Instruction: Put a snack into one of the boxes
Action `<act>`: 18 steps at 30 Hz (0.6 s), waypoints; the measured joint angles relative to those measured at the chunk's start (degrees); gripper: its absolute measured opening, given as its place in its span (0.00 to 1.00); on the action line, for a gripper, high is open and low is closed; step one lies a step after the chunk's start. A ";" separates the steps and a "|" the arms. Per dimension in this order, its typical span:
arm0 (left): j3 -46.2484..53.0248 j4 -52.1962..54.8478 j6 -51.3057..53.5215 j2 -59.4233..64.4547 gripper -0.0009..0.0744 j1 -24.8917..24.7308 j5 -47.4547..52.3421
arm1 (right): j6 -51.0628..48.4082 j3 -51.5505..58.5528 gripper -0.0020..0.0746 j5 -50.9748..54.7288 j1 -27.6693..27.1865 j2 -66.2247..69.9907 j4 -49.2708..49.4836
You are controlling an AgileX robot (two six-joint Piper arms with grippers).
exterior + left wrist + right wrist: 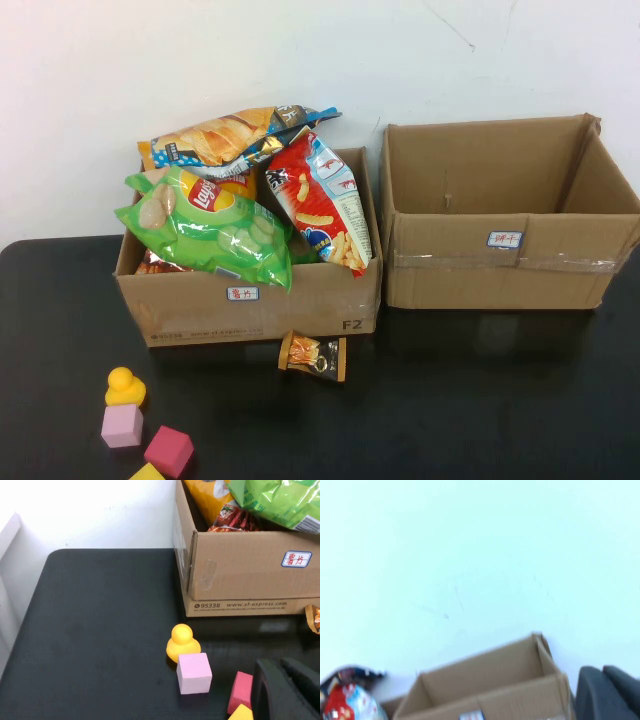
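The small orange snack packet (313, 356) lies on the black table (480, 400), touching the full chips box (250, 305) at its 6 o'clock. The empty box (500, 270) sits at 3 o'clock. The left gripper (285, 690) hangs near the toy blocks and the right gripper (607, 692) is up high; both are shut and empty.

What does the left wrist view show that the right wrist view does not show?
Only the left wrist view shows the yellow duck, the pink cube, the black table and the left gripper well above it. Only the right wrist view shows the right box, empty as far as visible, and the right gripper raised beside it. Both show snack bags of the full left box.
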 joint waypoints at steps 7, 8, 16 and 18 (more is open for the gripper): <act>0.00 0.00 0.00 0.00 0.01 0.00 0.09 | 0.00 0.00 0.02 11.91 0.00 0.00 -10.12; 0.00 0.00 0.00 0.00 0.01 0.00 0.09 | 0.00 0.00 0.02 16.09 0.00 0.00 -15.16; 0.00 0.00 0.00 0.00 0.01 0.00 0.09 | 0.00 0.00 0.02 27.02 0.00 0.00 -19.92; 0.00 0.00 0.00 0.00 0.01 0.00 0.09 | 0.00 0.00 0.02 27.02 0.00 0.00 -20.03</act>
